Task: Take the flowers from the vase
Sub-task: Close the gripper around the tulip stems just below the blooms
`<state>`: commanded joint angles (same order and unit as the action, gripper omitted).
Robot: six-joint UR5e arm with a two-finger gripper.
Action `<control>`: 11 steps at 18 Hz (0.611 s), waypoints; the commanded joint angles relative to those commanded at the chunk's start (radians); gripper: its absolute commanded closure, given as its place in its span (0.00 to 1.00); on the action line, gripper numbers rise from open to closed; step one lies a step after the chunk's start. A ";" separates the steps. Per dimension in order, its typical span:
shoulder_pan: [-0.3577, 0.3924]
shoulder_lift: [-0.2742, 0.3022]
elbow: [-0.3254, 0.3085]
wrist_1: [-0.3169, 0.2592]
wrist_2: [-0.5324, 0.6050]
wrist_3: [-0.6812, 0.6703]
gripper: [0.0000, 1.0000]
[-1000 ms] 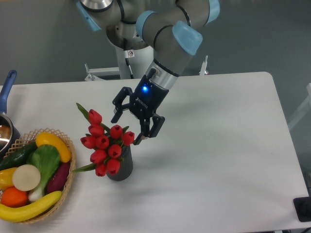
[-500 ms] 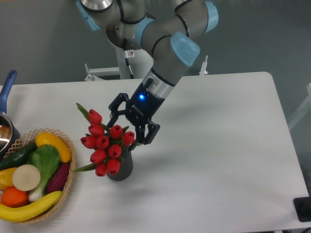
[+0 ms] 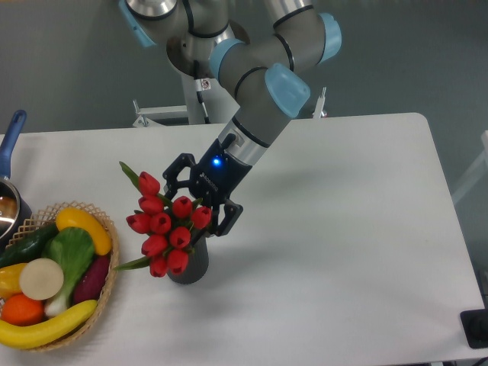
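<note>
1. Fixed camera: the flowers (image 3: 165,229) stand in the vase (image 3: 191,263) at the counter's (image 3: 343,229) 8 o'clock; the gripper (image 3: 200,206), jaws wide, touches their 2 o'clock edge.
2. Best to straddle the stems just above the rim, close gently, then lift straight up.

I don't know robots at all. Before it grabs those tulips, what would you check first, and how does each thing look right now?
1. Gripper open: ok, fingers spread.
2. Gripper lined up on the flowers: ok, it sits at the bunch's upper right edge.
3. Fingers around the stems rather than the blooms: cannot tell, blooms hide the stems.
4. Vase upright on the table: ok.
5. Basket clear of the lift path: ok, it sits apart to the left.
</note>
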<state>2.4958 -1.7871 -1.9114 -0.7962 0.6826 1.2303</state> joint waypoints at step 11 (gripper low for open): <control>0.000 -0.002 0.005 0.002 0.002 0.003 0.33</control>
<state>2.4958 -1.7886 -1.9068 -0.7946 0.6842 1.2333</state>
